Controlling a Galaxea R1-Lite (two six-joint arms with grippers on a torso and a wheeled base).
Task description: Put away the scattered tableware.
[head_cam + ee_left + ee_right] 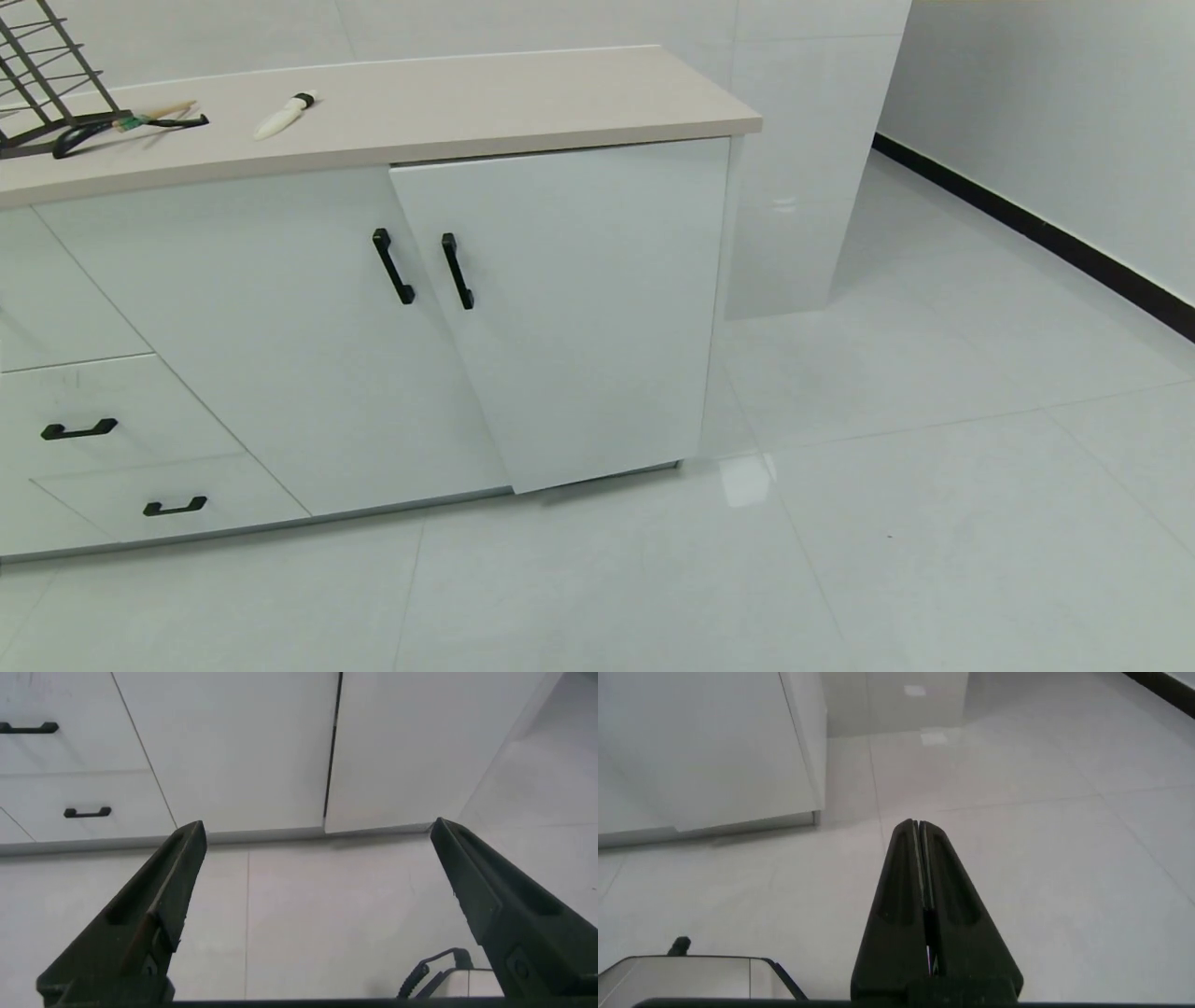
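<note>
Though half out of frame, wire rack (30, 73) beside indistinct utensils (140, 121).

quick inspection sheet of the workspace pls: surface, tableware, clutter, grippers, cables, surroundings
surface: beige countertop over white cabinets
job's things: white-handled utensil, wooden-handled utensil and black utensil lying loose at the counter's left end, beside a wire rack
clutter: nothing seen
grippers: left gripper open, right gripper shut, both over the floor, holding nothing
cables: nothing seen on counter or floor
surroundings: right cabinet door looks slightly ajar; floor is pale tile; wall with black skirting
</note>
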